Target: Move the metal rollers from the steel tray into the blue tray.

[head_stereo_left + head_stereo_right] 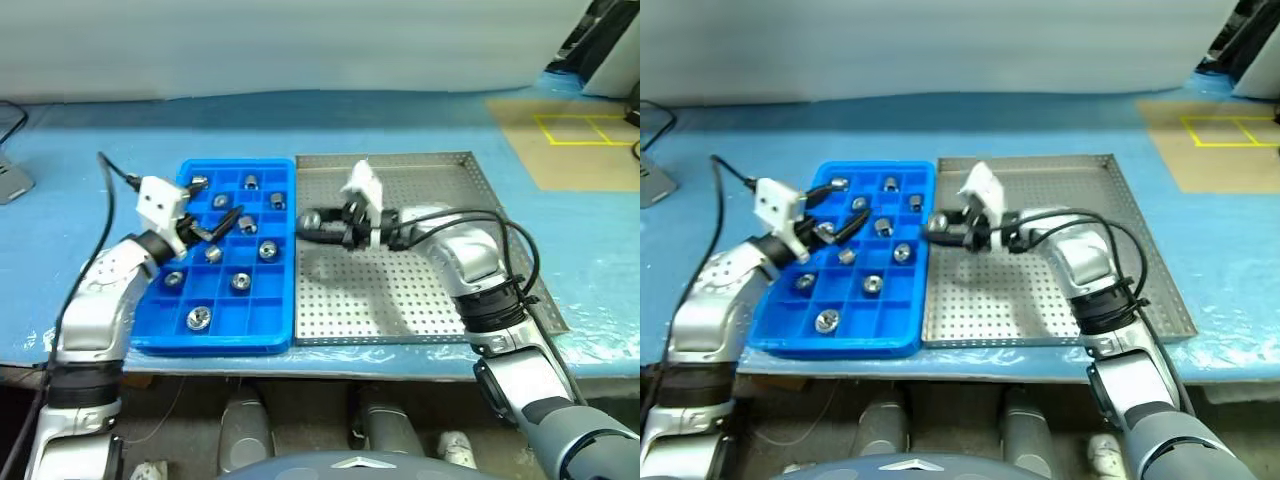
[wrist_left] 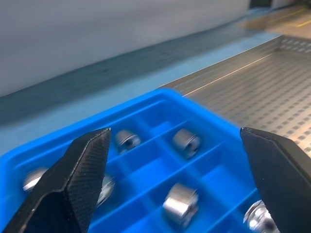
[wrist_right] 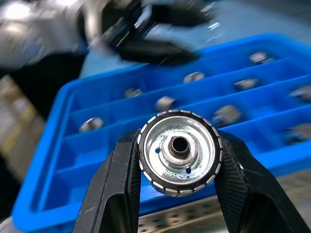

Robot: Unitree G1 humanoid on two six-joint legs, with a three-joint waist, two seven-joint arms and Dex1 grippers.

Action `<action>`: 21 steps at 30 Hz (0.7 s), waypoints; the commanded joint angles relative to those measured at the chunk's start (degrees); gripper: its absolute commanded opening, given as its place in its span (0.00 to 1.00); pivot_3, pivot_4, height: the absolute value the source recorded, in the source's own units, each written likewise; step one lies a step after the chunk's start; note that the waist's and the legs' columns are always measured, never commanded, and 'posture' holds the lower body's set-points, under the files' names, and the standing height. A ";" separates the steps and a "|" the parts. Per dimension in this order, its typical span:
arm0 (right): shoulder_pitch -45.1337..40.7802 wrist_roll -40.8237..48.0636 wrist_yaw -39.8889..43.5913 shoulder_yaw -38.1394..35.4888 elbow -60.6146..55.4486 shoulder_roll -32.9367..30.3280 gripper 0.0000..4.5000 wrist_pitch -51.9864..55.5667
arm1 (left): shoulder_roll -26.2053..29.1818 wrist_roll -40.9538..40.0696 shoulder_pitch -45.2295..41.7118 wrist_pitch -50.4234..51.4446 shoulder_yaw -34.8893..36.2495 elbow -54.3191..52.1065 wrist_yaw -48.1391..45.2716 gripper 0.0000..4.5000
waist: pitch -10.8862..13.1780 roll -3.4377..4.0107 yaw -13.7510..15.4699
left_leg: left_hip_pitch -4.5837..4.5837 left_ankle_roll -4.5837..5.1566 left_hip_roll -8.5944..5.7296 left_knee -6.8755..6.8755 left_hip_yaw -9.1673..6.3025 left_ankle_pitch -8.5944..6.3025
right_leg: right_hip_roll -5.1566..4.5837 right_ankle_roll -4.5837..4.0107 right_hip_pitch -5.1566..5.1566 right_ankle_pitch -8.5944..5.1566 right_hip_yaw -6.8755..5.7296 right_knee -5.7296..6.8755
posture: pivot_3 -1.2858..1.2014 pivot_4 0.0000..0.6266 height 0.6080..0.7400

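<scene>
The blue tray lies on the left with several metal rollers in its compartments. The steel tray adjoins it on the right, and its perforated floor looks bare. My right gripper is at the steel tray's left rim, pointing toward the blue tray and shut on one metal roller. That roller sits end-on between the fingers. My left gripper hovers open over the blue tray's upper middle, with rollers showing between its fingers.
Both trays rest on a blue-covered table, close to its front edge. A brown board with yellow tape squares lies at the back right. A grey object sits at the far left. A black cable runs from my left wrist.
</scene>
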 commanded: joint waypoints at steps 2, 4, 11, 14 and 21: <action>0.65 -4.92 7.49 8.46 -0.21 -2.80 0.37 -6.87 | 1.32 -0.54 2.35 0.56 2.81 -5.00 1.39 1.00 | 0.00 -0.01 1.38 | -0.07 0.00 -0.02 0.00 0.00 -0.03 | -0.05 0.00 0.00 -0.01 -0.03 -0.04 | 0.60 0.24 1.00; 0.99 -4.56 9.56 9.77 -0.98 -3.29 0.37 -6.82 | 1.27 -0.58 3.32 0.78 2.83 -5.87 1.81 1.00 | 0.01 -0.02 2.09 | -0.05 0.04 -0.08 0.02 0.00 -0.06 | -0.11 0.02 0.01 -0.02 0.00 -0.05 | 0.60 0.24 1.00; 1.45 -6.29 11.01 12.49 -0.69 -2.07 0.37 -8.38 | 0.95 -0.07 4.57 1.66 1.30 -7.35 2.53 1.00 | -0.01 -0.05 2.07 | 0.23 -0.09 -0.02 0.02 -0.01 0.02 | -0.17 0.45 0.07 -0.27 0.06 0.21 | 0.61 0.24 1.00; 0.75 -6.75 9.74 12.67 -0.23 0.41 0.37 -8.05 | 0.69 0.06 4.32 1.88 0.06 -7.25 2.28 1.00 | -0.02 -0.06 1.90 | 0.25 -0.12 0.00 0.02 -0.02 0.04 | -0.12 0.45 0.05 -0.27 0.10 0.21 | 0.60 0.24 1.00; -0.51 -12.78 5.45 15.41 5.39 4.68 0.45 -10.40 | 0.30 0.16 2.54 1.57 -1.66 -6.37 2.19 1.00 | -0.04 -0.09 1.95 | 0.12 -0.13 0.02 0.01 -0.02 0.04 | -0.10 0.07 0.00 -0.05 0.08 0.15 | 0.60 0.24 1.00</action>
